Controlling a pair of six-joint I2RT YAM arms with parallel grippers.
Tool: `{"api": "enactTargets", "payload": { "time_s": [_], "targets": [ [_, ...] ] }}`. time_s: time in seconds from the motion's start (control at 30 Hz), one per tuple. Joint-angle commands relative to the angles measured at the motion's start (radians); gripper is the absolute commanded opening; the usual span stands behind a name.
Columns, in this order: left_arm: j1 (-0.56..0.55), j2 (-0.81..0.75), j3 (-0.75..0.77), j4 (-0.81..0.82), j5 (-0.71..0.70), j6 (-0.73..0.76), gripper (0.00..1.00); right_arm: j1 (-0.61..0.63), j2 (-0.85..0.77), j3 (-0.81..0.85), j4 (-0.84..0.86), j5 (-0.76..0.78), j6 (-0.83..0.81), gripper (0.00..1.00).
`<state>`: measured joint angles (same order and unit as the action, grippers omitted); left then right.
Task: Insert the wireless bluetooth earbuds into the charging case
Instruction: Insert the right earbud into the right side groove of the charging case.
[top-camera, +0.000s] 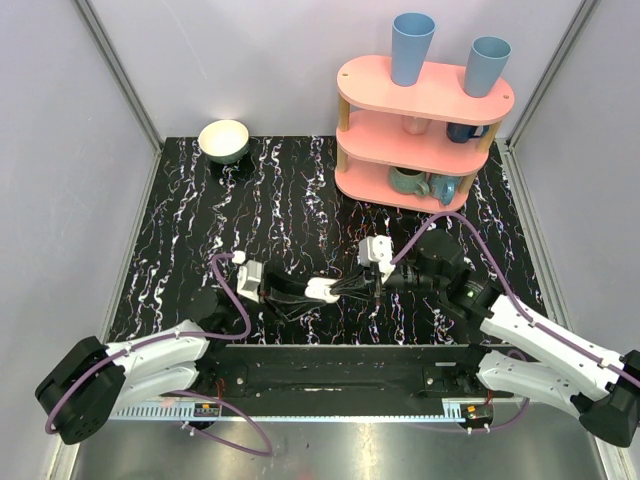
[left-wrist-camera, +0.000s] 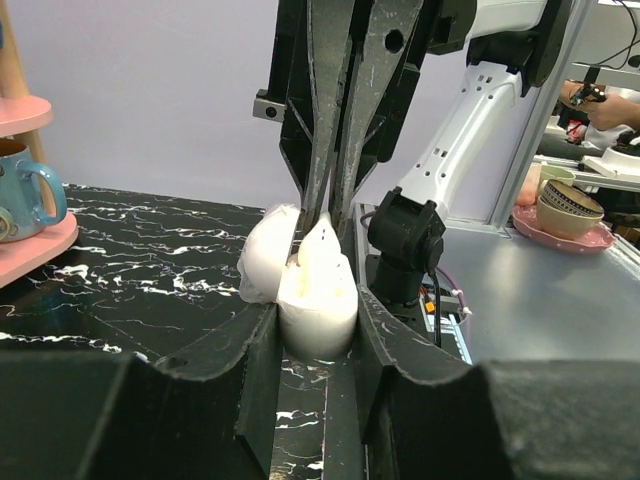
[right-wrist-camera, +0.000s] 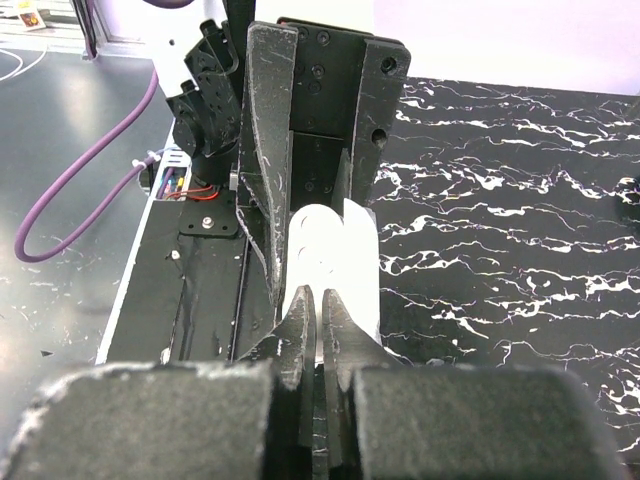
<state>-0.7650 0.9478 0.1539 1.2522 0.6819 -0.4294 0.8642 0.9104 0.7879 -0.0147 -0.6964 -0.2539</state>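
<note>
The charging case (top-camera: 322, 290) is a small white oval held off the black marble table near its front middle, with my left gripper (top-camera: 308, 291) shut on it. In the left wrist view the case body (left-wrist-camera: 318, 300) sits clamped between both fingers, its lid (left-wrist-camera: 262, 265) hanging open to the left. My right gripper (left-wrist-camera: 320, 215) comes down onto the open top with its fingers shut. A small white point (left-wrist-camera: 326, 236) rises there; it looks like an earbud, but glare blurs it. From the right wrist, my right gripper (right-wrist-camera: 320, 300) is shut just in front of the case (right-wrist-camera: 335, 255).
A pink three-tier shelf (top-camera: 425, 135) with mugs and two blue cups (top-camera: 412, 47) stands at the back right. A pale bowl (top-camera: 224, 140) sits at the back left. The arms' base rail (top-camera: 330, 375) runs along the near edge.
</note>
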Motion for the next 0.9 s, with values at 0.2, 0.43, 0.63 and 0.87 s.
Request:
{"api": "enactTargets", "payload": {
  "time_s": [0.2,0.43,0.63,0.87],
  "targets": [
    [-0.007,-0.023,-0.001,0.368,-0.027,0.023,0.0,0.012,0.001,-0.024,0.113,0.021,0.05,0.0],
    [-0.007,-0.032,-0.01,0.377,-0.041,0.037,0.0,0.018,0.016,-0.022,0.073,0.041,0.053,0.0],
    [-0.007,-0.046,-0.02,0.38,-0.059,0.05,0.0,0.029,0.022,-0.024,-0.013,0.1,0.01,0.05],
    [-0.007,-0.043,-0.025,0.378,-0.067,0.049,0.0,0.03,-0.007,-0.032,-0.001,0.129,-0.002,0.21]
  ]
}}
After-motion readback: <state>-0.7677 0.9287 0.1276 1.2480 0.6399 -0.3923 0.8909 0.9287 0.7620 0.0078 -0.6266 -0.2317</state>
